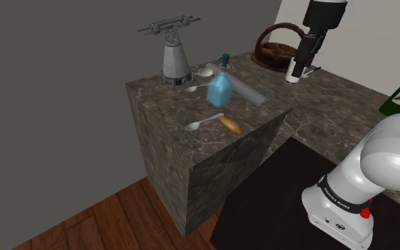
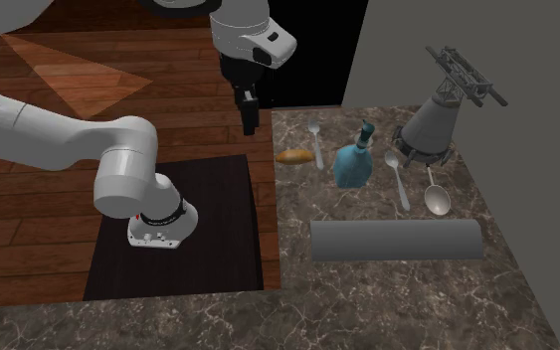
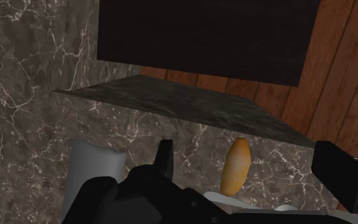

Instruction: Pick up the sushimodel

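Right now the pincer [image 2: 251, 117] hangs in the air with its two black fingers [image 3: 165, 159] spread apart, released and grasping nothing. In the second exterior view it sits just past the marble worktop [image 2: 387, 298], up and to the left of the sushimodel [image 2: 292, 156], clear of it. The sushimodel is a small orange-brown oblong lying flat close to the worktop's edge, with the handle end of a spoon [image 2: 315, 139] just beside it. In the wrist view it lies on the marble ahead of the open fingers, untouched.

Farther in on the worktop stands a blue bottle [image 2: 352, 164], upright, near the sushimodel. A second spoon [image 2: 398, 182] and a third spoon [image 2: 435, 195] lie beyond the bottle. A grey cylinder [image 2: 397, 240] lies on its side, and a grey cone-shaped device [image 2: 435, 121] topped by a metal frame stands at the far corner. The arm's base rests on a dark mat [image 2: 218, 229] over a wooden floor [image 2: 59, 229].
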